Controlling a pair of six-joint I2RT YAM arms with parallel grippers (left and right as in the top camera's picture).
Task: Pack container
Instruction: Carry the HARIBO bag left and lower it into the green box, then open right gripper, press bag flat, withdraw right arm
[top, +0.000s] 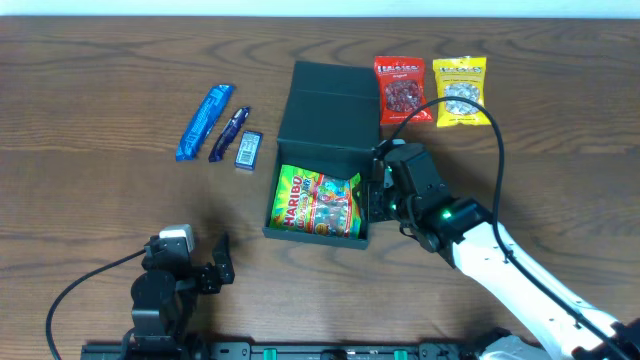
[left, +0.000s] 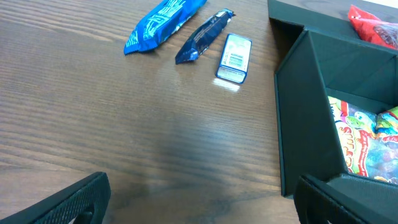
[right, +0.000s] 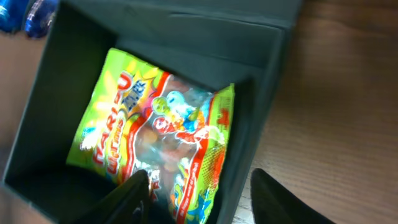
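Observation:
The dark teal-green container (top: 322, 110) stands open in the table's middle, its flap lid lying flat behind it. A green Haribo bag (top: 317, 203) lies inside; it also shows in the right wrist view (right: 155, 134) and the left wrist view (left: 367, 140). My right gripper (top: 377, 197) is open, straddling the container's right wall (right: 261, 118), one finger inside by the bag, one outside. My left gripper (top: 205, 262) is open and empty, low over the table at the front left, left of the container (left: 311, 106).
A red candy bag (top: 401, 89) and a yellow candy bag (top: 460, 91) lie behind the container at right. A light blue bar (top: 204, 121), a dark blue bar (top: 229, 133) and a small blue-white pack (top: 248, 149) lie at left.

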